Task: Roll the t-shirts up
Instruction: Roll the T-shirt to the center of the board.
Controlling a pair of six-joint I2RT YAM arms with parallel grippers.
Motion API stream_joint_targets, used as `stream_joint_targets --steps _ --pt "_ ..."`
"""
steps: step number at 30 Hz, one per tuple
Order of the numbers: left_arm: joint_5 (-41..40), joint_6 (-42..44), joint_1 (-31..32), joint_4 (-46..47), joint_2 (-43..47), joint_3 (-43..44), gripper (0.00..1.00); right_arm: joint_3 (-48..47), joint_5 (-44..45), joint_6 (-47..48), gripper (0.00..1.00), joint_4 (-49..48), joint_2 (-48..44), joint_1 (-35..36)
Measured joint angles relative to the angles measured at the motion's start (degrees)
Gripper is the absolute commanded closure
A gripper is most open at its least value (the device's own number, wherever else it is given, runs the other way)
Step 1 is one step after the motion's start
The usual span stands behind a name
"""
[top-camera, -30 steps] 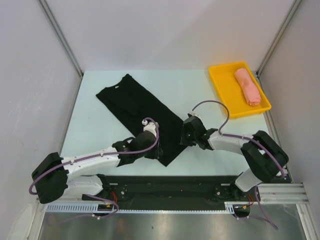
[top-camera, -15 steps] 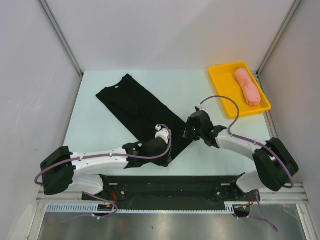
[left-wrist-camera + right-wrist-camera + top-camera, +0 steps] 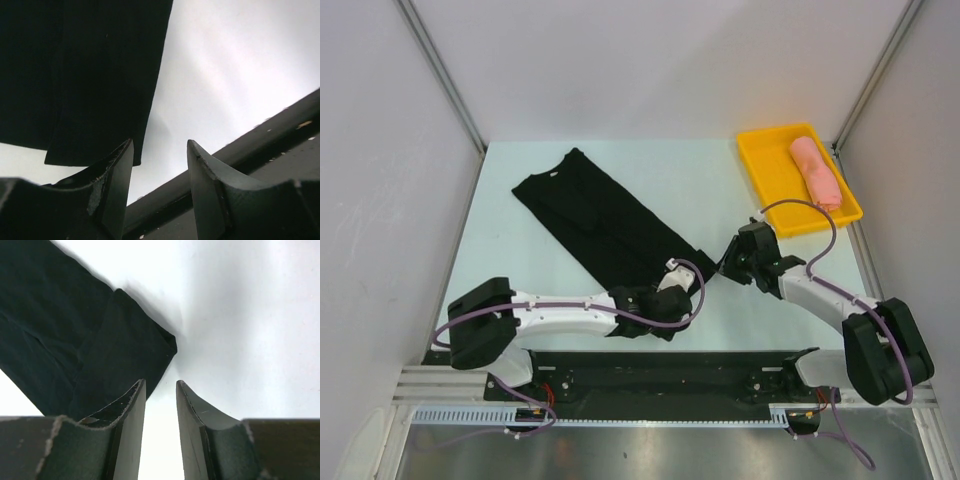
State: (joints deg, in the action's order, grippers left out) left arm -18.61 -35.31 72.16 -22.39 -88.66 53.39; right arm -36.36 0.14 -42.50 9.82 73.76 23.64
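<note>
Near end of the black t-shirt (image 3: 595, 215): the left gripper (image 3: 160, 144) has its jaws parted and empty, just beside the near corner of the hem. On the right of the same hem, the right gripper (image 3: 160, 382) is also released and empty, facing the other corner. The black t-shirt lies flat on the tabletop (image 3: 520, 265), folded into a long strip. Its long axis runs diagonally from the hem between the grippers to the collar at far left. Both arms are about equally near, so rolling would probably start at this hem. Far right of the shirt, the pink roll (image 3: 815, 172) lies in the yellow tray (image 3: 775, 185).
</note>
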Motion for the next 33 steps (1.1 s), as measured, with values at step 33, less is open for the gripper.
stream_joint_targets --steps 33 --pt "-2.10 1.33 0.85 -3.41 -4.83 -0.13 0.48 0.15 -4.33 0.50 0.67 -7.52 9.97 -2.25"
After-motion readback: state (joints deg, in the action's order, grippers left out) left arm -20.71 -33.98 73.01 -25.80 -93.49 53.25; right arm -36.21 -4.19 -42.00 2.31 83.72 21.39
